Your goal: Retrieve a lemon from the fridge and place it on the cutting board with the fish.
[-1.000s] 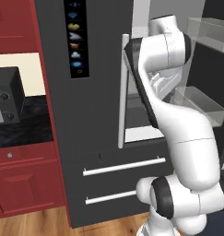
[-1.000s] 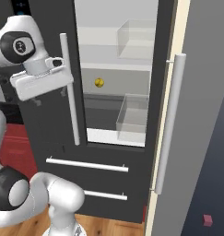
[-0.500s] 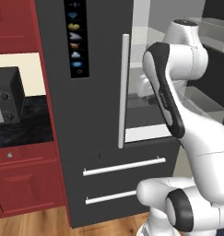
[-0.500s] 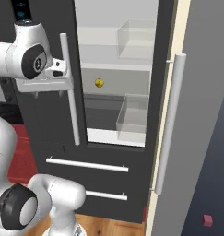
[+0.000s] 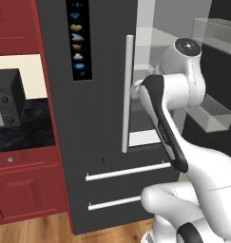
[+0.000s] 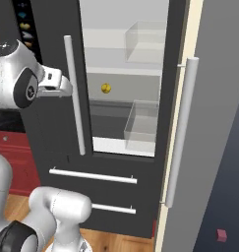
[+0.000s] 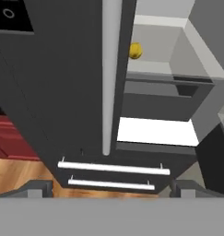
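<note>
The white arm rises from its base, bends sharply at a dark-banded elbow and reaches forward at about chest height. Its hand [image 6: 62, 87] points ahead and steeply downward. In the hand view the two dark fingertips [image 7: 36, 189] stand wide apart, with nothing between them.
</note>
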